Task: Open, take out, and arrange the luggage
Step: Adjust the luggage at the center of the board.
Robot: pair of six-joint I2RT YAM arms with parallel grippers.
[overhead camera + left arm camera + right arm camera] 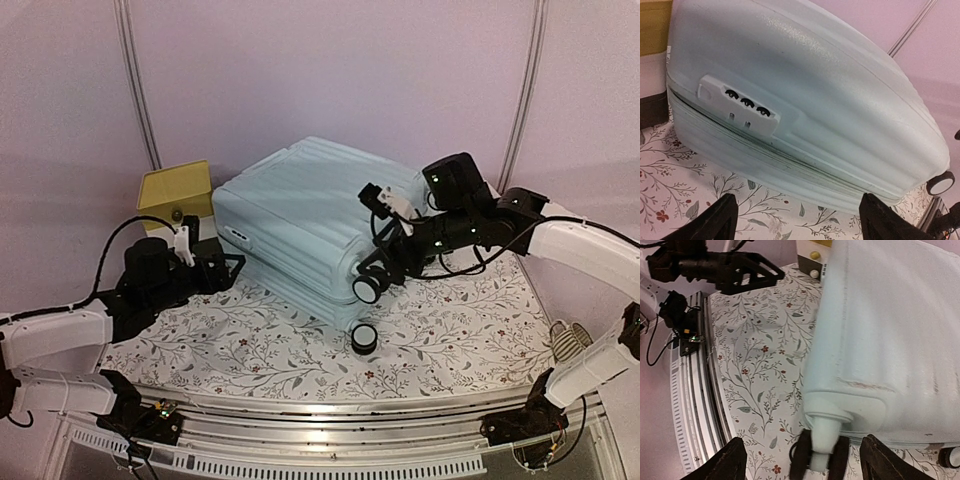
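Observation:
The luggage (310, 215), a large pale mint-blue ribbed suitcase, lies on its side on the floral cloth, closed. Its combination lock (742, 107) and zipper seam face my left gripper (230, 266), which hovers open just short of that long side; in the left wrist view the gripper (800, 222) has only cloth between its fingers. My right gripper (392, 262) is at the wheel end. In the right wrist view it (802, 465) stands open, with a caster wheel (822, 457) between the spread fingers, neither finger touching it. A second wheel (364, 338) rests on the cloth.
A small yellow-topped drawer box (175, 192) stands against the suitcase's far left corner. The floral tablecloth (250, 345) ends at a metal rail (320, 425) along the near edge. The wall stands close behind. A coiled cable (568, 345) lies at the right.

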